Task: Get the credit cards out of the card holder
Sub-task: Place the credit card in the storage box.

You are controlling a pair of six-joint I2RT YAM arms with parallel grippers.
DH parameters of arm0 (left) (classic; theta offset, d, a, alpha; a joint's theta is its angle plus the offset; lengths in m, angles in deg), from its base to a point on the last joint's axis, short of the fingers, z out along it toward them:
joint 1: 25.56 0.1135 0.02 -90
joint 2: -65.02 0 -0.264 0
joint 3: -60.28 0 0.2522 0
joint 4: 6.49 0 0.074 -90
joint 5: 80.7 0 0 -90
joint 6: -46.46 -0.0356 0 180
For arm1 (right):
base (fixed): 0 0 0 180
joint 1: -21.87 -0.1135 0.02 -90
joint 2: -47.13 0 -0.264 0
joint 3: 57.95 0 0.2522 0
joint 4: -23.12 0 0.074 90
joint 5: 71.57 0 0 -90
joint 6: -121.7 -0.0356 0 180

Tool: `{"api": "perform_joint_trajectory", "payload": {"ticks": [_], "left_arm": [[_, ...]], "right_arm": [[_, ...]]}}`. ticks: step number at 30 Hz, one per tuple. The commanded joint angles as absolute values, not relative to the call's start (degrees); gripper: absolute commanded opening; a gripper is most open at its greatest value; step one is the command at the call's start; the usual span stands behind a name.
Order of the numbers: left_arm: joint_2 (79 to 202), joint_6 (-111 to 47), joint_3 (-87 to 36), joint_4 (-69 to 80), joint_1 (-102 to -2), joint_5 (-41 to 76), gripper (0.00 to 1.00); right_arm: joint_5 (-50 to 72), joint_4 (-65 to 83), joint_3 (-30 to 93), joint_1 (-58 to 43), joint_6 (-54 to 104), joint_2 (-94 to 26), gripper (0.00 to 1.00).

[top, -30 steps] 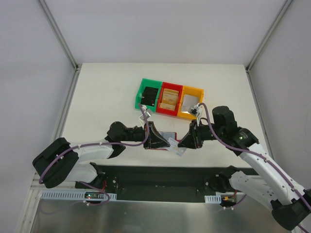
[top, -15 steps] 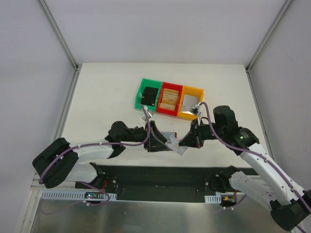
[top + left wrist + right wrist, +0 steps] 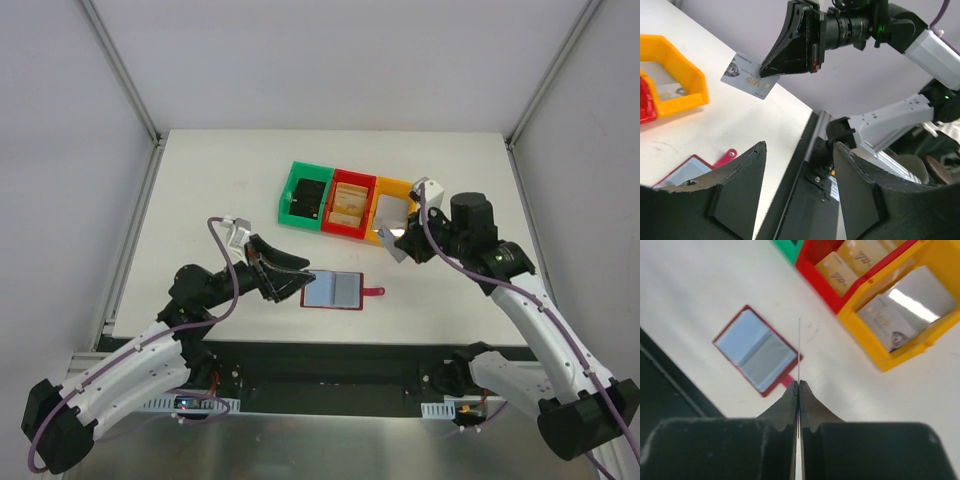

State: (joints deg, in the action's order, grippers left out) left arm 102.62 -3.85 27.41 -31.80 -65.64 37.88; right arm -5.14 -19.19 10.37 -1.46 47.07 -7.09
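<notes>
In the overhead view my left gripper (image 3: 298, 275) sits low and left of centre, its two black fingers spread apart with nothing between them. Their tips reach the left edge of the card holder (image 3: 335, 290), and I cannot tell whether they touch it. The card holder lies opened flat on the white table (image 3: 200, 180) just below the middle of the frame, with its two grey-blue panels facing up and its short red strap tab (image 3: 374, 292) pointing right. In my left wrist view only a corner of it and the tab show, at the lower left beside my left finger. Further up and to the right, my right gripper (image 3: 410, 246) hangs above the table with its jaws pressed together on a silver card (image 3: 394, 243). It pinches the card by one edge and holds it clear of the surface. My right wrist view sees that card edge-on, as a thin line rising from my closed fingertips in mid frame. My left wrist view shows its face with gold lettering at the upper left. Beyond the card, three open bins stand touching in a slanted row at the upper centre. The yellow bin (image 3: 393, 212), nearest my right gripper, holds a silver card. The red bin (image 3: 349, 208) in the middle holds gold cards. The green bin (image 3: 307, 196) on the left holds something dark.
</notes>
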Motion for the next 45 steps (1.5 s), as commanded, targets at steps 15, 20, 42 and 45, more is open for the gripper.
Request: {"api": "perform_joint_trajectory", "payload": {"ticks": [15, 20, 42, 45], "left_arm": [[103.25, -4.43, 29.12, -24.02, -65.64, 34.62, 0.51], [103.07, -3.90, 30.08, -23.67, -65.64, 34.18, 0.51], [105.10, -4.60, 29.82, -20.77, -65.64, 34.79, 0.50], [105.53, -4.95, 29.73, -20.77, -65.64, 34.97, 0.50]], "right_arm": [[-4.84, -10.06, 19.52, 5.96, 83.90, -30.03, 0.00], [-10.65, -10.15, 21.11, 7.37, 87.15, -35.04, 0.00], [-18.21, -8.39, 25.15, 9.83, 90.58, -49.82, 0.00], [-19.09, -9.62, 24.80, 9.74, 91.11, -50.17, 0.00]]}}
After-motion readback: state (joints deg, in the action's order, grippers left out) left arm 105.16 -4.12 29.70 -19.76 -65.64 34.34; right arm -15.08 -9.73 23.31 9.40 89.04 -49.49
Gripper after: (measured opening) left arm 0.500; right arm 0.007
